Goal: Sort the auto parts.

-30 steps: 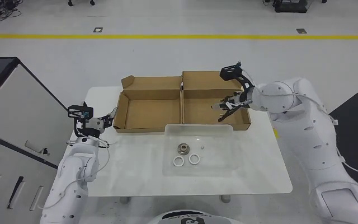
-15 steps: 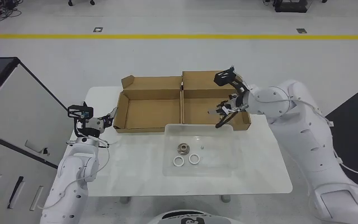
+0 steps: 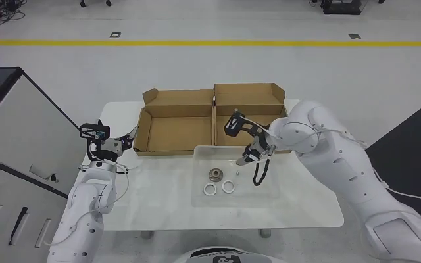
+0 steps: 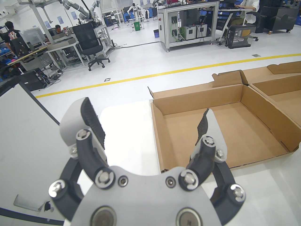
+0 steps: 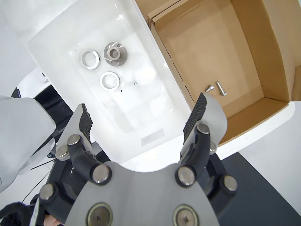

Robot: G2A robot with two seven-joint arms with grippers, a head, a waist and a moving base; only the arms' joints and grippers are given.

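A white table [image 3: 164,197] bears two open brown cardboard boxes, left box [image 3: 174,133] and right box [image 3: 227,131], with a translucent plastic tray [image 3: 263,194] just in front. The right gripper [image 5: 143,109] hangs over the tray, released and empty. The left gripper [image 4: 150,118], also released, sits beside the left box. The tray holds a flanged metal hub [image 3: 215,174], two silver rings [image 3: 209,190] [image 3: 228,187] and a tiny nut [image 5: 136,83]. Two steel bolts [image 5: 221,88] lie in the right box.

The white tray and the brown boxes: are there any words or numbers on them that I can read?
No text here can be read.
Pale label on the white tray: too blurred to read.
Left cardboard box: plain, no print visible.
Right cardboard box: plain, no print visible.
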